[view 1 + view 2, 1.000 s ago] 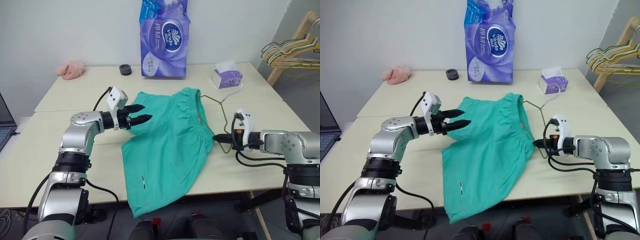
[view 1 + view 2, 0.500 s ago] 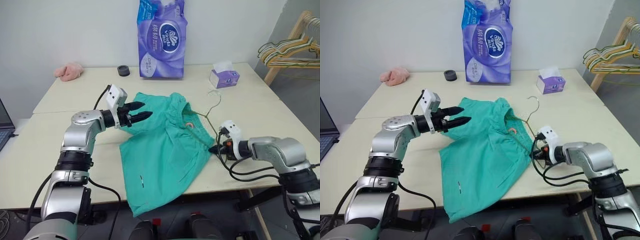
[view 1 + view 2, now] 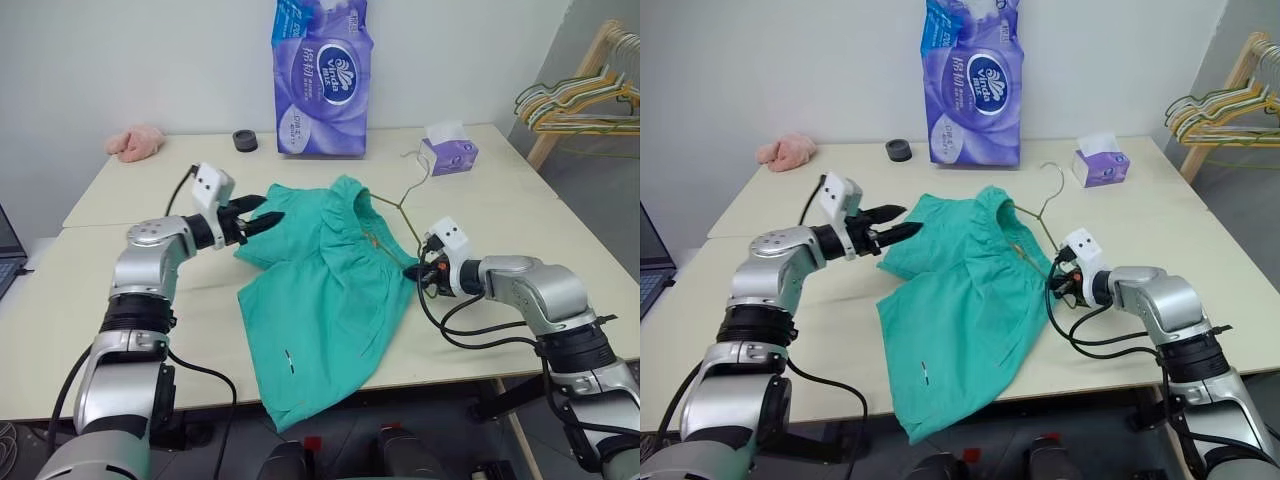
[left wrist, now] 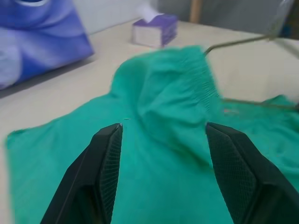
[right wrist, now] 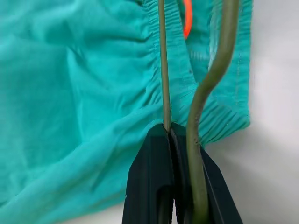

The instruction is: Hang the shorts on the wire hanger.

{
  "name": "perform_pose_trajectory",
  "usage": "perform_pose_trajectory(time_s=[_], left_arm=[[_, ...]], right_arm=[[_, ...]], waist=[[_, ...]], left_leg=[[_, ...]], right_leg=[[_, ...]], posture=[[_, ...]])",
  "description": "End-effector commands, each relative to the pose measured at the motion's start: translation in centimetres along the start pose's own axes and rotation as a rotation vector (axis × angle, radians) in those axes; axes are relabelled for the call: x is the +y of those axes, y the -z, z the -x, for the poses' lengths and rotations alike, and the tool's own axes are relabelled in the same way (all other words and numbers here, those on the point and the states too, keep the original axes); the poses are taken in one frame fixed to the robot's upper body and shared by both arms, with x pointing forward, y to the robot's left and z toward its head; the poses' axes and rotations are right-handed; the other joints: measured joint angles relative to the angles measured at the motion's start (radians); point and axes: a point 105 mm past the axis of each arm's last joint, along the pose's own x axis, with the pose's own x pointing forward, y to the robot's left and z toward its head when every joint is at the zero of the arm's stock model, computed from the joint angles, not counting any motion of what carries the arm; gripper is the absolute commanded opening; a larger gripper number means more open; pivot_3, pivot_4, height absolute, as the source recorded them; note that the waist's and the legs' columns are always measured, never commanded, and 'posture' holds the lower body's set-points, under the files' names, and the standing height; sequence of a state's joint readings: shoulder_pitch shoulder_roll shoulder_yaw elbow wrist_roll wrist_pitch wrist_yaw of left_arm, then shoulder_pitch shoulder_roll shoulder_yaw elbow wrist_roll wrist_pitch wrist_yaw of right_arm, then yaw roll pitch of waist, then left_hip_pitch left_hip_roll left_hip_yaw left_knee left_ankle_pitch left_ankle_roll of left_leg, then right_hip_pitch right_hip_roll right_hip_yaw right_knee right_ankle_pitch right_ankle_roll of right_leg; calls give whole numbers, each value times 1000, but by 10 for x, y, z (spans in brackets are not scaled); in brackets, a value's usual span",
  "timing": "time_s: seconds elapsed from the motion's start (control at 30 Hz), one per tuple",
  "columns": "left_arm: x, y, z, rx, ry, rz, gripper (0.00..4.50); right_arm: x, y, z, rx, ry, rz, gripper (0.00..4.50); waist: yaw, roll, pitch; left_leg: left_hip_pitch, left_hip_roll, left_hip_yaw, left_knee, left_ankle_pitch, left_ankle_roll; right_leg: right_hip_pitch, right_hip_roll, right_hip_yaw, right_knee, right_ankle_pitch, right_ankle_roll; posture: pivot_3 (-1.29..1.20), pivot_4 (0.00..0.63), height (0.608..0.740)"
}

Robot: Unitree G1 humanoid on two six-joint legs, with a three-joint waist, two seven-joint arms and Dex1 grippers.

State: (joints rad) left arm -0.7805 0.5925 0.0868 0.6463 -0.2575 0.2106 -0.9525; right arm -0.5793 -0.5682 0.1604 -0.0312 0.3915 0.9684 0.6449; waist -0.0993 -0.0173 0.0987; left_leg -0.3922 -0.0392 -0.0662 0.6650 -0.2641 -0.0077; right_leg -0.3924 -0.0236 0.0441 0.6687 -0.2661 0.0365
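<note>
Cream-topped table (image 3: 140, 330) against a plain pale wall.

Shorts (image 3: 320, 300): teal-green, spread over the middle of the table, one leg hanging past the near edge. Small white mark near that leg's hem. Gathered waistband bunched and lifted toward the far side, with a small orange tag showing inside it in the right wrist view.

Hanger (image 3: 392, 205): thin olive-green wire. Hook is held up above the table toward the tissue box; one shoulder wire runs from the hook down the shorts' right edge to the right gripper, and part of the wire passes into the waistband.

Right gripper (image 5: 172, 135): fingers pressed together, pinching the hanger's wire at the shorts' right edge, just beside the waistband.

Left gripper (image 3: 258, 215): fingers spread, holding nothing, level over the shorts' left far corner. It does not touch the cloth.

Other items:
- Purple tissue pack (image 3: 322, 75), upright at the far edge by the wall.
- Small purple tissue box (image 3: 449, 150), far right.
- Dark round object (image 3: 243, 140), left of the pack.
- Pink cloth (image 3: 134, 142), far left.
- Bunch of pale hangers (image 3: 575, 100) on a wooden rack, off the table to the right.
- Laptop edge (image 3: 5, 260), at the left margin.
</note>
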Motion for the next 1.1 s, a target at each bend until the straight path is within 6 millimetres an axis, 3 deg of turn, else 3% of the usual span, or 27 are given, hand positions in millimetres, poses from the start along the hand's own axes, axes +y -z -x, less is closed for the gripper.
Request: perform_pose_trajectory(time_s=[0.03, 0.2, 0.43, 0.53, 0.77, 1.1], left_arm=[[29, -22, 10, -59, -137, -42, 3139], [35, -41, 10, -131, -130, -29, 4396], [-6, -73, 3, -133, 183, -135, 4468], [-28, -85, 4, -73, 356, -280, 4468], [-47, -80, -10, 54, 516, -511, 4468], [-59, -47, -24, 180, 634, -675, 4468]], right_arm=[[6, -32, 10, -142, 30, 116, 0], [11, -36, 13, -187, 67, 221, 0], [26, -26, 19, -127, 47, 386, 0], [31, -21, 20, -85, 33, 458, 0], [39, -22, 20, -58, 16, 591, 0], [53, -24, 19, -69, -9, 668, 0]], waist=[[0, 0, 0], [3, -2, -1], [-2, -2, -1], [-10, -2, -1], [-15, -2, -1], [-18, -2, -1]], left_leg=[[0, 0, 0, 0, 0, 0], [-6, -1, 0, 3, 1, -1], [-9, -1, 1, 5, 2, -3], [-9, -1, 1, 4, 2, -3], [-8, 0, 2, 4, 2, -3], [-9, 0, 3, 5, 2, -3]], right_leg=[[0, 0, 0, 0, 0, 0], [-8, -1, 1, 6, 0, 0], [-13, -1, 1, 11, 0, 0], [-13, 0, 0, 11, 0, 0], [-13, 1, 0, 11, 0, 0], [-13, 1, 0, 11, 0, 0]], posture=[[-138, 46, 740], [-139, 42, 740], [-153, 39, 740], [-158, 37, 740], [-166, 33, 740], [-187, 36, 740]])
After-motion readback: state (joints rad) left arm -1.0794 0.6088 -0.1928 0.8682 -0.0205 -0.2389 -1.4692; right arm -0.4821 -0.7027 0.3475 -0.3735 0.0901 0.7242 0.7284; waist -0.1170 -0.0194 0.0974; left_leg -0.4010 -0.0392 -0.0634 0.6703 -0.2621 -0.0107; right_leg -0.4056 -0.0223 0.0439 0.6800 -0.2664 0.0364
